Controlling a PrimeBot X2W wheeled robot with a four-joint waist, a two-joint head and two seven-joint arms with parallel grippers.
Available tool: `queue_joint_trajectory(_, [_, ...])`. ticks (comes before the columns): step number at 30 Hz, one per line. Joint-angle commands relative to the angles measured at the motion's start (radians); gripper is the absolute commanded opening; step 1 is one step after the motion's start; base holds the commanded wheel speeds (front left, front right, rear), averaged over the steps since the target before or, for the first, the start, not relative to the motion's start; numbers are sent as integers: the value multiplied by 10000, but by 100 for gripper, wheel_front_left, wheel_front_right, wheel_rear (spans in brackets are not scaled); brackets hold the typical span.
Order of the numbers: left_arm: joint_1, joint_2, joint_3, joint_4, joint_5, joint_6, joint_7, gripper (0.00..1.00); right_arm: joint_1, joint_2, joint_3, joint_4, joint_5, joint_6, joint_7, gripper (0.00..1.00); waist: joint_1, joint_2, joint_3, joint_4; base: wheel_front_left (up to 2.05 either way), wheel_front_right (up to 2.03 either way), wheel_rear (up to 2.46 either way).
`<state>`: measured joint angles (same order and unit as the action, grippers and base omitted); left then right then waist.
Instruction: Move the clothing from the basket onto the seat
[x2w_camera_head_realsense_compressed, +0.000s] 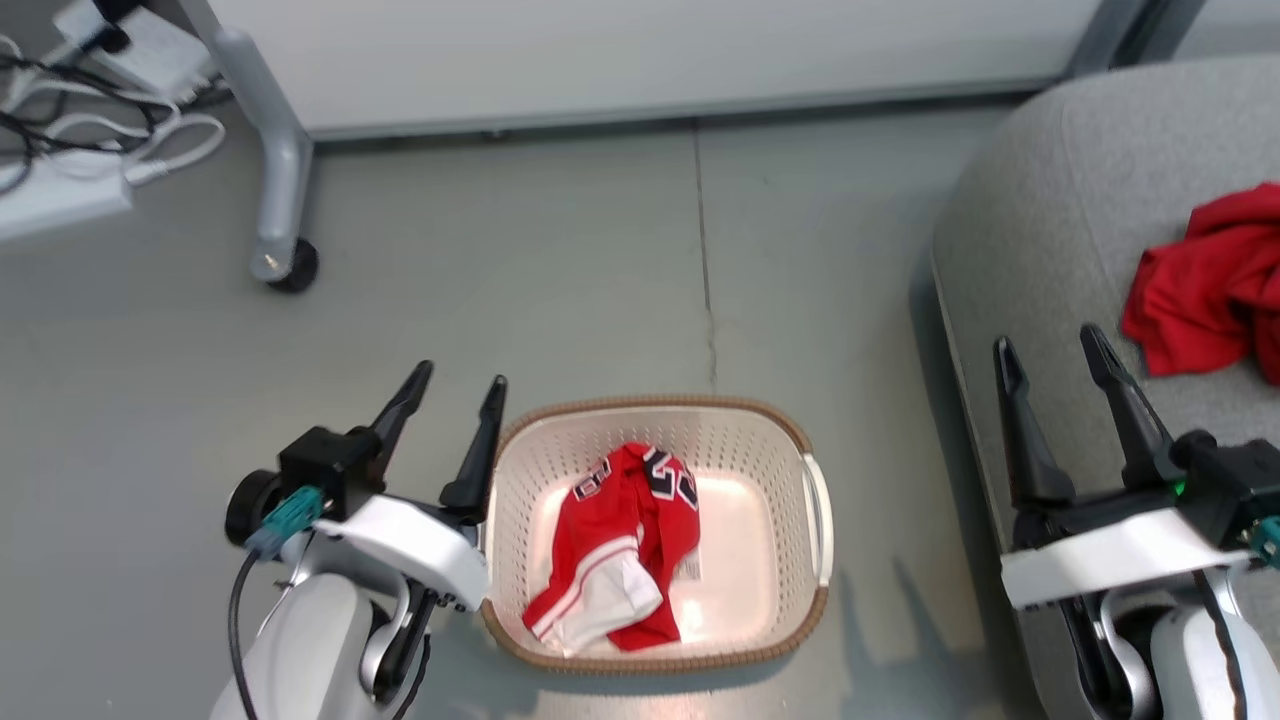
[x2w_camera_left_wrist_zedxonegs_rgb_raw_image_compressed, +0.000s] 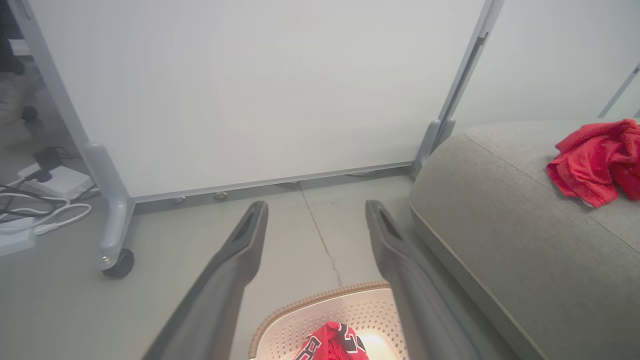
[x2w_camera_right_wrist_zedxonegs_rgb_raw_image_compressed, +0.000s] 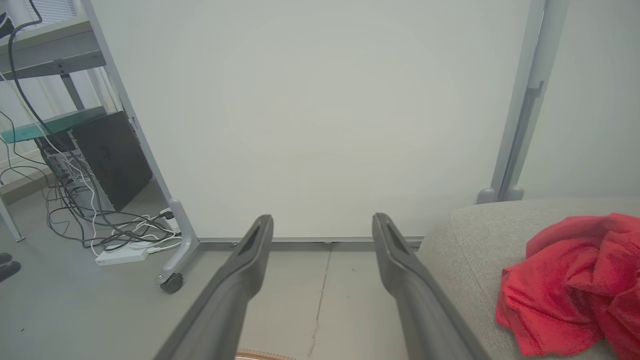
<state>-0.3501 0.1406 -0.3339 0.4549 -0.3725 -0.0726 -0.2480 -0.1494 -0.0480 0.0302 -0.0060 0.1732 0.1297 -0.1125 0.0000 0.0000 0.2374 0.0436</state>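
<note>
Left pincer (x2w_camera_head_realsense_compressed: 461, 373) is noted wide apart and empty, just outside the basket (x2w_camera_head_realsense_compressed: 650, 402) rim. The jersey (x2w_camera_head_realsense_compressed: 625, 545) lies within, to its right, long axis near-to-far; this arm is judged nearer. Right pincer (x2w_camera_head_realsense_compressed: 1045, 338), likewise spread and empty, is held over the seat (x2w_camera_head_realsense_compressed: 1050, 200).

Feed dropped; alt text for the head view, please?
A crumpled red jersey with white trim lies in the cream perforated plastic basket on the floor; another red garment sits on the grey fabric seat at right. Both hands are open: left hand beside the basket's rim, right hand over the seat's edge.
</note>
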Motion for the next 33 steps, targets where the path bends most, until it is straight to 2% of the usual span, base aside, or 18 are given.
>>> queue_joint_trajectory(1, [-308, 11, -50, 215, 52, -82, -46, 100, -274, -43, 53, -77, -6, 20, -47, 100, 0, 0, 1000, -471, 0, 0, 0])
queue_joint_trajectory(13, [-3053, -357, -1093, 3819, 473, -515, -90, 100, -1990, -40, 317, -362, 125, 20, -498, 100, 0, 0, 3996, -1573, 0, 0, 0])
queue_joint_trajectory(22, [-4587, -93, -2227, 6103, 714, -583, 615, 100, -2641, -37, 744, -326, 551, 19, -1129, 100, 0, 0, 5868, -2478, 0, 0, 0])
queue_joint_trajectory(33, [-5633, 429, -3283, 7566, 539, -581, 1591, 100, -3086, -34, 1309, -52, 1188, 20, -1538, 100, 0, 0, 7009, -3290, 0, 0, 0])
